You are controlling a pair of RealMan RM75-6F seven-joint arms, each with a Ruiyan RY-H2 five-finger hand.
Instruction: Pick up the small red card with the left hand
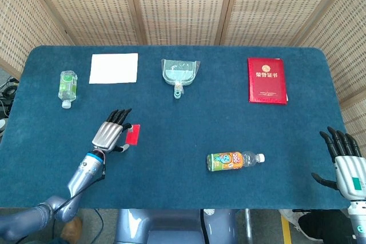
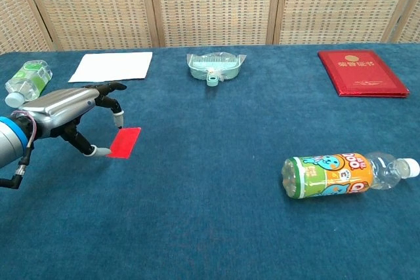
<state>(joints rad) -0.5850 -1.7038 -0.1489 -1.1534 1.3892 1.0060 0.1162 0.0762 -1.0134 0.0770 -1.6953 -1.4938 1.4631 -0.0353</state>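
Observation:
The small red card [image 1: 134, 134] [image 2: 125, 141] lies flat on the blue table, left of centre. My left hand [image 1: 111, 135] [image 2: 73, 115] hovers at the card's left edge, fingers spread and arched over it, thumb tip low beside the card's near corner. It holds nothing. My right hand [image 1: 345, 161] rests open at the table's right front edge, seen only in the head view.
A small clear bottle [image 1: 67, 87] and a white sheet [image 1: 114, 68] lie at the back left. A pale green dustpan [image 1: 179, 74] sits at the back centre, a red booklet [image 1: 266, 80] at the back right. A labelled bottle [image 1: 233, 160] lies on its side, front right.

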